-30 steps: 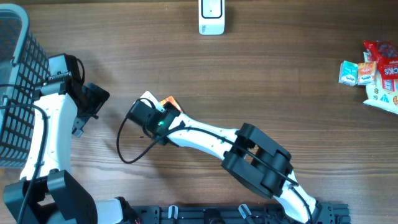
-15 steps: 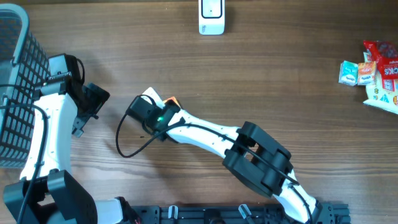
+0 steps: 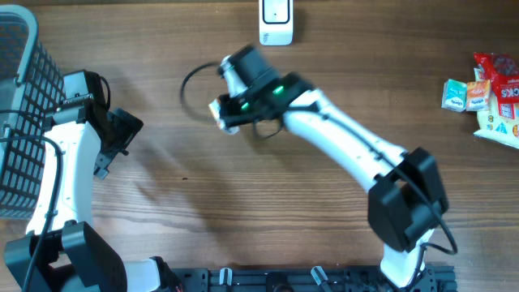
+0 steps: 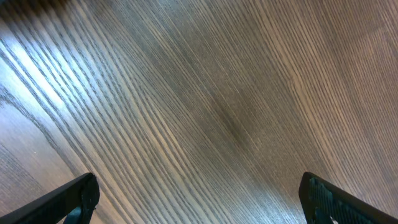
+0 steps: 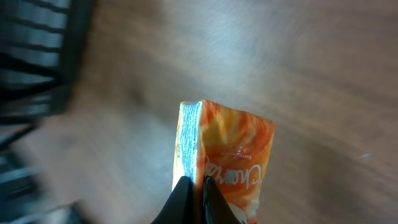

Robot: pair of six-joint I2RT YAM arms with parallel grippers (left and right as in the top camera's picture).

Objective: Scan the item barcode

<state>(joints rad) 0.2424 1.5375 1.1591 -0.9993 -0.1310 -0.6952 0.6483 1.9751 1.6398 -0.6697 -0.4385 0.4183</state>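
Observation:
The item is an orange snack packet (image 5: 227,155) with white lettering and a white printed edge. My right gripper (image 5: 198,198) is shut on that edge, holding the packet above the table. From overhead, the right gripper (image 3: 220,113) hangs left of and below the white scanner (image 3: 276,23), and only a small white and orange bit of the packet (image 3: 216,108) shows. My left gripper (image 3: 122,134) stands open and empty beside the basket. Its fingertips (image 4: 78,196) frame bare wood in the left wrist view.
A dark wire basket (image 3: 16,105) stands at the left edge and shows blurred in the right wrist view (image 5: 37,56). Several snack packets (image 3: 486,93) lie at the far right. The right arm's cable (image 3: 190,81) loops near the scanner.
The right gripper closed on the packet, lifted it off the table middle and swung it up toward the scanner. The left arm has not moved.

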